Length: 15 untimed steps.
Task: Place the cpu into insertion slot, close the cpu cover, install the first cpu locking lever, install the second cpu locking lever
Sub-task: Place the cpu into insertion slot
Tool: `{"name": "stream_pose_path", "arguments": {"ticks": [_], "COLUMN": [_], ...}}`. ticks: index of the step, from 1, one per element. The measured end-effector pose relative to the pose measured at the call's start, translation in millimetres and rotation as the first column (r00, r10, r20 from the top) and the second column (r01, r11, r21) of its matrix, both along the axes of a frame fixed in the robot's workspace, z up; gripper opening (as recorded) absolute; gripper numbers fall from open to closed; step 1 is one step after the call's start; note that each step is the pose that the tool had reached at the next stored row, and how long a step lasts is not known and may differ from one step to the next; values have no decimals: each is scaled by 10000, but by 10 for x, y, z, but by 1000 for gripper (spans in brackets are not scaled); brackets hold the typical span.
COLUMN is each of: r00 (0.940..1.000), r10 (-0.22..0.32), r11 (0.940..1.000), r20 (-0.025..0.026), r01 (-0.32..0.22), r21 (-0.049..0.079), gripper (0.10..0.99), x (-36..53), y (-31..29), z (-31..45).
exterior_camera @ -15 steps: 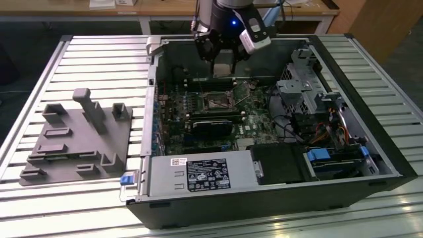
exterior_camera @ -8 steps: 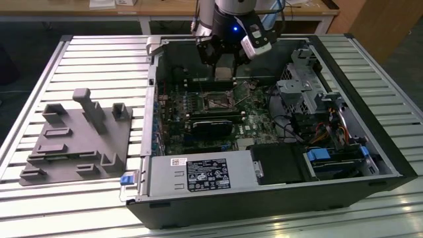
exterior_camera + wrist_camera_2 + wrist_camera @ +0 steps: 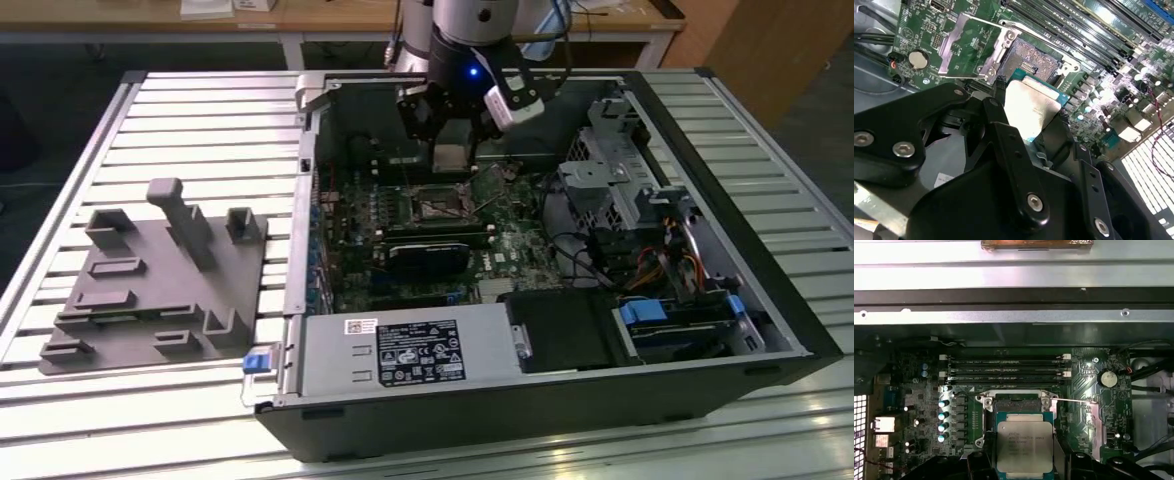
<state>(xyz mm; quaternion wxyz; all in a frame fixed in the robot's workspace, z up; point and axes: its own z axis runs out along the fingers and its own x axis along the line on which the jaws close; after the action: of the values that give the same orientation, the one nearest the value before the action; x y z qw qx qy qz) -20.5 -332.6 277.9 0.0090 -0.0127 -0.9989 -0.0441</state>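
Black jaws clamp the cpu (image 3: 1025, 447) by two opposite edges, holding it close over the empty socket (image 3: 1015, 402); the cpu cover (image 3: 971, 47) lies flipped open beside that socket.

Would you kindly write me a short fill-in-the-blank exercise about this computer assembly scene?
The end effector grips the ____.
The cpu cover stands ____.
The insertion slot by the cpu lies ____.
Missing words: cpu, open, empty.
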Motion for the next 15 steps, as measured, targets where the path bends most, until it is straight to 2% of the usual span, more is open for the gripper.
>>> {"name": "stream_pose_path", "arguments": {"ticks": [15], "r00": [10000], "r10": [0], "r11": [10000], "r20": [0], "r01": [0], "r21": [-10], "gripper": [541], "x": [0], "y": [0], "z": [-171]}}
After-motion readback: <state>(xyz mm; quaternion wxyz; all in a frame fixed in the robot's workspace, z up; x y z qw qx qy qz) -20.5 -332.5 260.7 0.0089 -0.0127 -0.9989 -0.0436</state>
